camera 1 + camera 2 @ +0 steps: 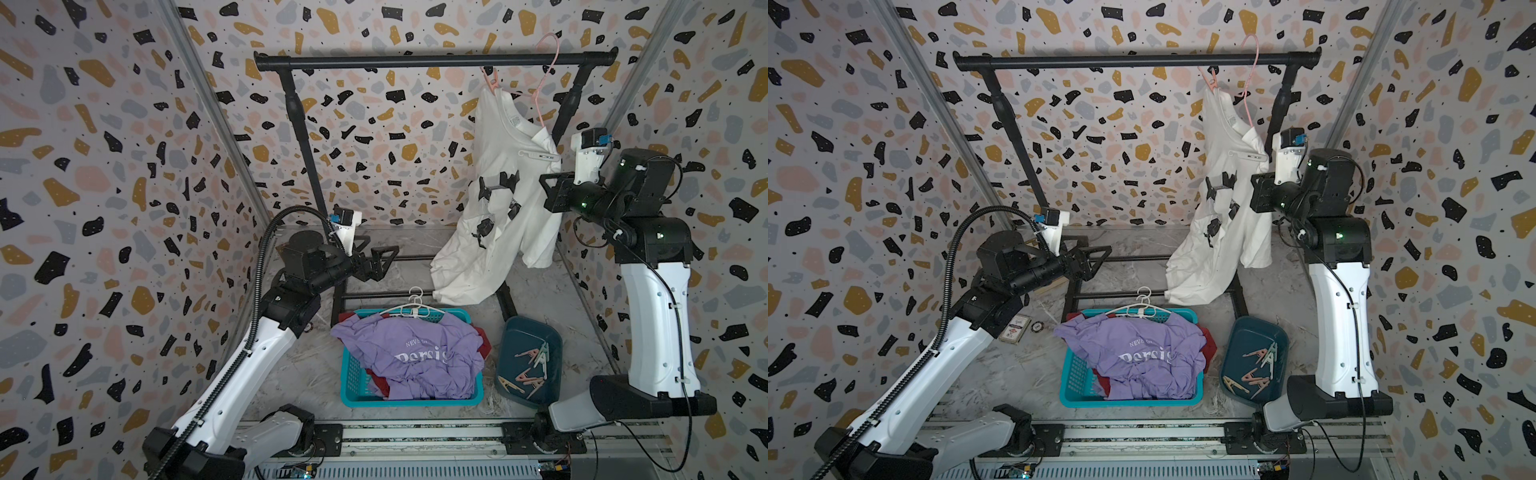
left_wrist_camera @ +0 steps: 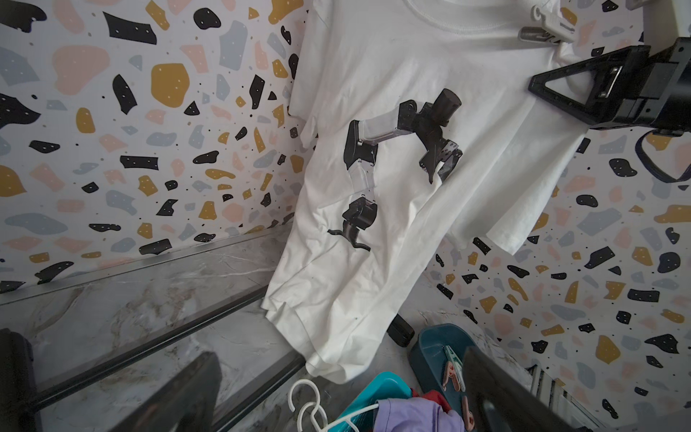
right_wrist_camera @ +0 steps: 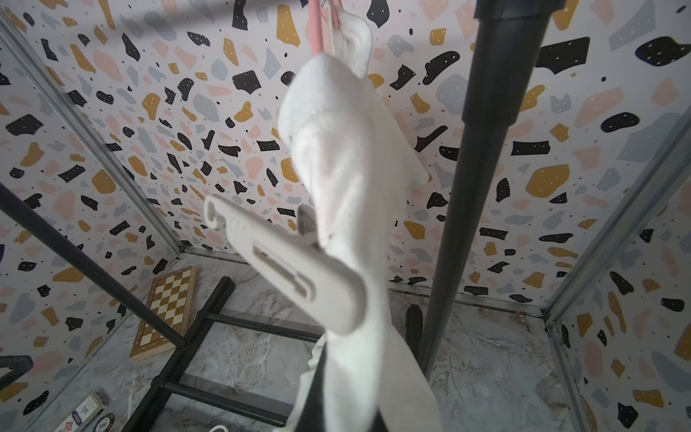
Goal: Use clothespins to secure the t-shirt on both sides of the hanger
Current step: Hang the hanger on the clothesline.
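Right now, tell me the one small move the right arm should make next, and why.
Probably ease the right gripper back from the t-shirt. It is shut beside the sleeve, the white clothespin already sits on that shoulder and a pink clothespin on the other; the left gripper hangs open.

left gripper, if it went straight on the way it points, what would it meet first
The left gripper would probably meet the white t-shirt, its lower half, first; depth is unclear.
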`<state>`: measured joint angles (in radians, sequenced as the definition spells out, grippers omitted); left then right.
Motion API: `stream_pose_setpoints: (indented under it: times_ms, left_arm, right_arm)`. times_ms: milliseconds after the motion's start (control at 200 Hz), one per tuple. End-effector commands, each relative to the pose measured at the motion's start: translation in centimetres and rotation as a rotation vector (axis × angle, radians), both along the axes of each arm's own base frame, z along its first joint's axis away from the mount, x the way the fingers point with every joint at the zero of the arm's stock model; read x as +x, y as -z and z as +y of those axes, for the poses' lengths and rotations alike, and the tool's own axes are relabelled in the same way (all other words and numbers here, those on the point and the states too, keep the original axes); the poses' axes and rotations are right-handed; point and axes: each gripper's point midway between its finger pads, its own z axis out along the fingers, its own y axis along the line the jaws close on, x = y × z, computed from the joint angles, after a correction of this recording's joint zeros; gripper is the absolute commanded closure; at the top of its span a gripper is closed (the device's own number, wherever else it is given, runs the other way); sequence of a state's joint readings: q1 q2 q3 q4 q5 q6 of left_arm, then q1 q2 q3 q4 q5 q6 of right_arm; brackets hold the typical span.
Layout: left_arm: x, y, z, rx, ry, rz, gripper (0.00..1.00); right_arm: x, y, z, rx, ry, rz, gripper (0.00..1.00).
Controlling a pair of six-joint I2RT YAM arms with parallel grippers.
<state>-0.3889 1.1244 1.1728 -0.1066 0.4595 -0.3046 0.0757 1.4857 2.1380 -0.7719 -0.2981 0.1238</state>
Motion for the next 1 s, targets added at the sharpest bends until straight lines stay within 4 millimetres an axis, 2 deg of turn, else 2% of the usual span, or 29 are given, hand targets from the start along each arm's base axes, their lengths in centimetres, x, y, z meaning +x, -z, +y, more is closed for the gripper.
stream_pose_setpoints:
  times_ms: [0, 140, 330, 390, 466, 611, 721, 761, 861, 996]
  left_arm:
    - [-0.1, -0.5, -1.5, -0.029, 0.054, -0.019, 0.0]
    - [-0.4, -0.2, -3.0, -0.014, 0.088, -0.028, 0.0]
    - [-0.4, 0.1, -3.4, -0.008, 0.093, -0.017, 0.0]
    - [-0.5, 0.2, -3.3, -0.004, 0.093, -0.015, 0.0]
    - [-0.6, 0.5, -3.3, 0.005, 0.093, -0.005, 0.01]
    - [-0.9, 1.3, -2.9, 0.034, 0.081, 0.029, 0.02]
    - [-1.2, 1.9, -2.5, 0.055, 0.072, 0.05, 0.04]
    - [-1.3, 1.8, -2.4, 0.056, 0.07, 0.046, 0.04]
    - [-1.5, 3.0, -2.1, 0.093, 0.059, 0.094, 0.04]
    - [-1.4, 3.7, -2.0, 0.125, 0.06, 0.122, 0.03]
  right_arm:
    - [-0.4, -1.9, 0.4, 0.027, -0.027, -0.083, 1.0]
    - [-0.3, -0.1, 0.7, 0.019, -0.046, -0.033, 1.0]
    - [-0.5, 1.5, 0.9, 0.016, -0.059, -0.001, 0.98]
    - [-0.7, 1.9, 1.0, 0.016, -0.067, 0.006, 0.88]
    - [-0.9, 2.1, 1.1, 0.019, -0.076, 0.005, 0.58]
    - [-1.5, 2.2, 1.2, 0.015, -0.083, 0.006, 0.27]
    - [-2.1, 3.1, 1.0, 0.006, -0.069, 0.036, 0.02]
    - [-2.4, 3.7, 0.6, -0.001, -0.039, 0.05, 0.0]
    - [-3.4, 5.6, -0.5, -0.01, 0.023, 0.092, 0.0]
    - [-5.1, 9.3, -1.5, -0.011, 0.085, 0.166, 0.0]
